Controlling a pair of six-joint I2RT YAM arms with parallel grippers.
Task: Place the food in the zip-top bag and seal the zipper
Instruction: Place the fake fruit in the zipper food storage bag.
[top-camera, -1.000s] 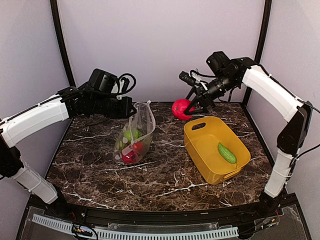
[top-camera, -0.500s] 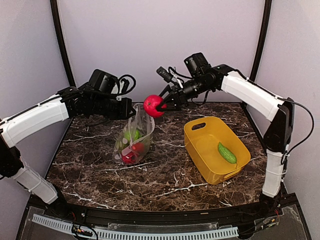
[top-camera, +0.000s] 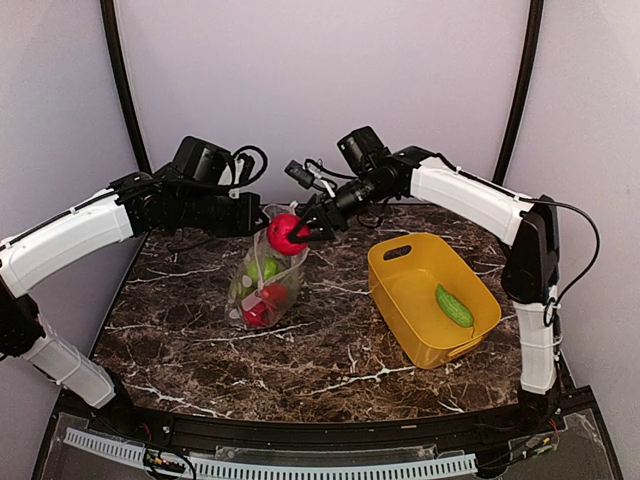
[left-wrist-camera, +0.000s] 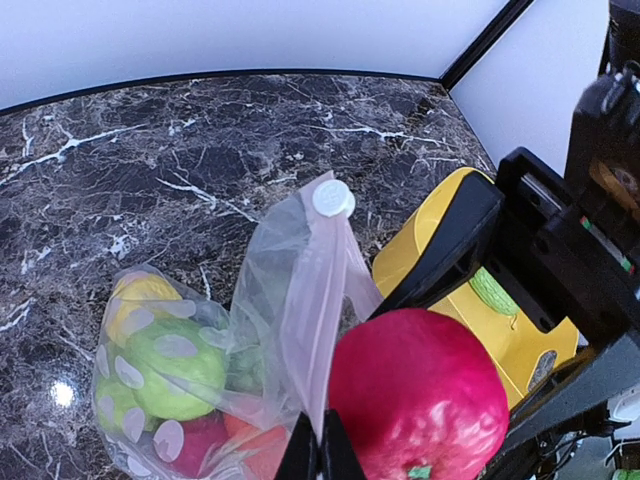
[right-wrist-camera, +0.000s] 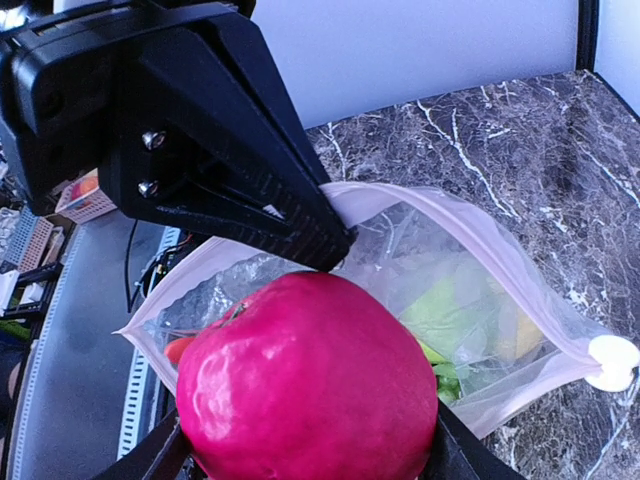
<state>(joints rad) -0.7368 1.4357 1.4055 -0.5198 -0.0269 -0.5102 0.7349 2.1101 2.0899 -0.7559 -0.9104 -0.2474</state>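
Note:
The clear spot-printed zip-top bag (top-camera: 265, 280) stands on the marble table, its mouth held up and open. My left gripper (top-camera: 258, 218) is shut on the bag's rim, fingertips (left-wrist-camera: 318, 455) pinching the film. Inside lie green, yellow and red toy food pieces (left-wrist-camera: 165, 360). My right gripper (top-camera: 300, 232) is shut on a red toy apple (top-camera: 284, 234) and holds it right over the open mouth; the apple also shows in the right wrist view (right-wrist-camera: 310, 385). The pinkish zipper strip (right-wrist-camera: 480, 245) runs along the mouth, with a white slider (right-wrist-camera: 612, 362) at its end.
A yellow tub (top-camera: 432, 297) stands to the right of the bag, with a green toy cucumber (top-camera: 453, 305) inside. The left gripper's body (right-wrist-camera: 200, 130) is close above the bag's mouth in the right wrist view. Black frame posts and grey walls enclose the table.
My right gripper has carried the red apple leftward from above the tub's far corner and lowered it to the bag's mouth. The left arm and bag have stayed put.

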